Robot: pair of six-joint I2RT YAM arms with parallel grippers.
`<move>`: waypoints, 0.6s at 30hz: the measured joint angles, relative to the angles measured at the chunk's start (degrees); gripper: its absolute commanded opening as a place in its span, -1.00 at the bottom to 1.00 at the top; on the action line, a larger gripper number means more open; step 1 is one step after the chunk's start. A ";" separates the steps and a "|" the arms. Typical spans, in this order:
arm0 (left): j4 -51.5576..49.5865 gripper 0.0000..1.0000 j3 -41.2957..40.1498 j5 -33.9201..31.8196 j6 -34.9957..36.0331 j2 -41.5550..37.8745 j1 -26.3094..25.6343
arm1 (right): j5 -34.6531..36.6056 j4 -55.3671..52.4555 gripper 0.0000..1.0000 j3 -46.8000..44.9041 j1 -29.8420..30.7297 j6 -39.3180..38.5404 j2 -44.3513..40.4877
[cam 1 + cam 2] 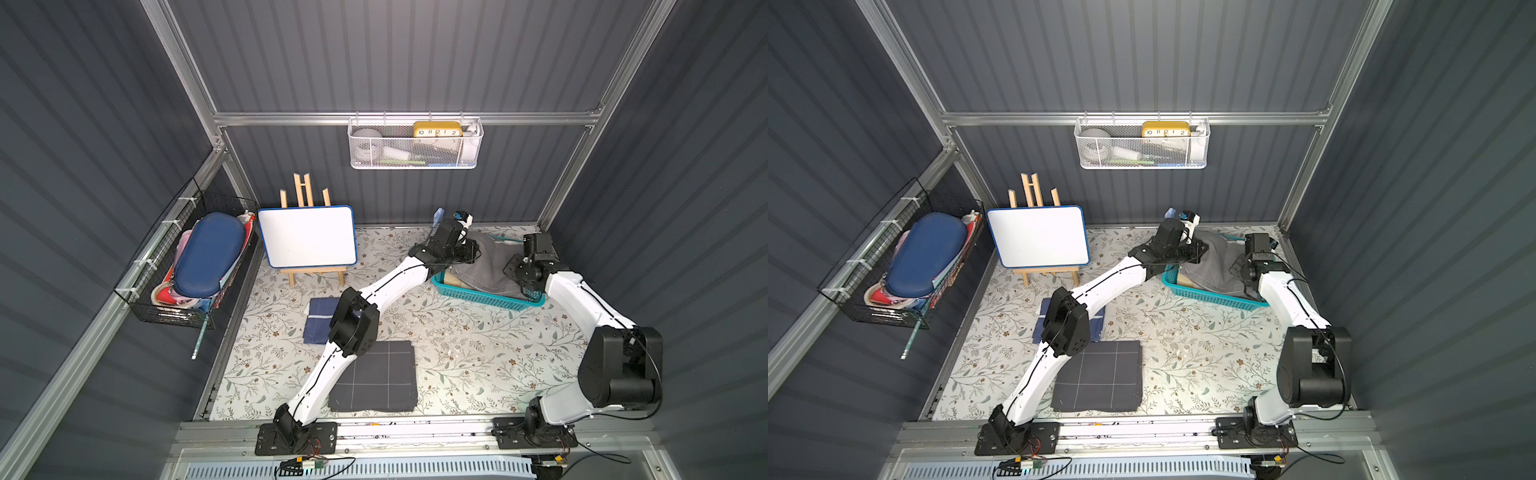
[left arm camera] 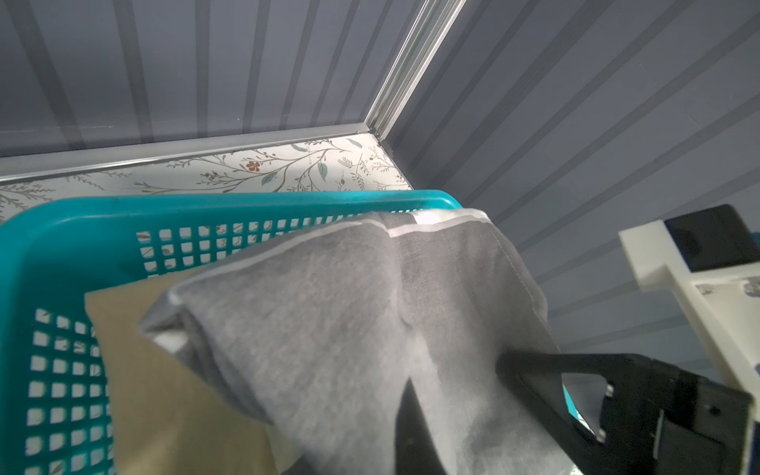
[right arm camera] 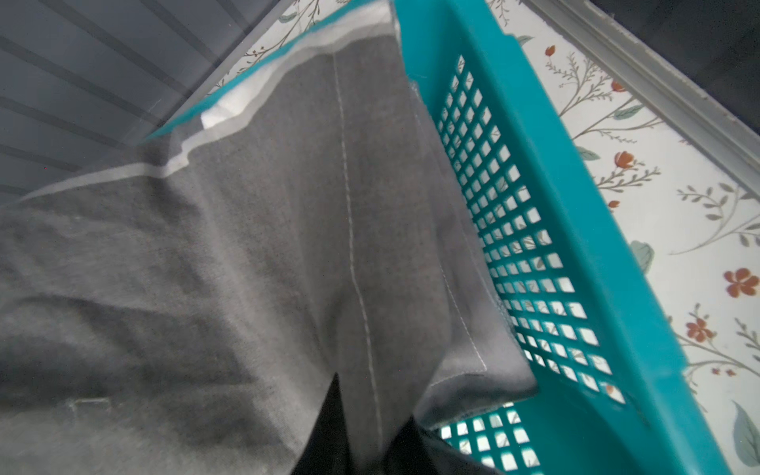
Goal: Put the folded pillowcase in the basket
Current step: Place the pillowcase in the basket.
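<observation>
A grey folded pillowcase (image 1: 492,266) (image 1: 1219,266) hangs over the teal lattice basket (image 1: 478,298) (image 1: 1217,299) at the back right of the table. Its lower part sags inside the basket walls. My left gripper (image 1: 471,251) (image 1: 1198,251) is shut on the pillowcase's left edge, and my right gripper (image 1: 517,270) (image 1: 1241,270) is shut on its right edge. In the left wrist view the pillowcase (image 2: 329,308) drapes from the left gripper (image 2: 411,403) over the basket's rim (image 2: 82,230). In the right wrist view the right gripper (image 3: 370,407) pinches the pillowcase (image 3: 288,226) beside the basket wall (image 3: 534,205).
A tan item (image 2: 164,390) lies in the basket under the cloth. A dark grid-lined folded cloth (image 1: 374,376) and a navy one (image 1: 320,316) lie on the table. A whiteboard on an easel (image 1: 307,235), a black wire basket (image 1: 187,266) and a white mesh wall basket (image 1: 415,143) line the walls.
</observation>
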 measured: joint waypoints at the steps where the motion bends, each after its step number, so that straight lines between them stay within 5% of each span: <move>1: 0.22 -1.00 -0.39 -0.04 0.00 0.00 0.04 | 0.13 -0.02 -1.00 0.02 -0.07 0.00 0.59; 14: -0.09 -0.98 -4.70 -1.64 -1.18 0.33 0.26 | 1.79 -2.29 -1.00 1.73 -0.37 0.00 6.19; 18: -0.24 -0.76 -7.34 -3.19 -2.08 0.31 0.28 | 2.14 -2.95 -0.90 1.95 -0.37 -0.07 6.19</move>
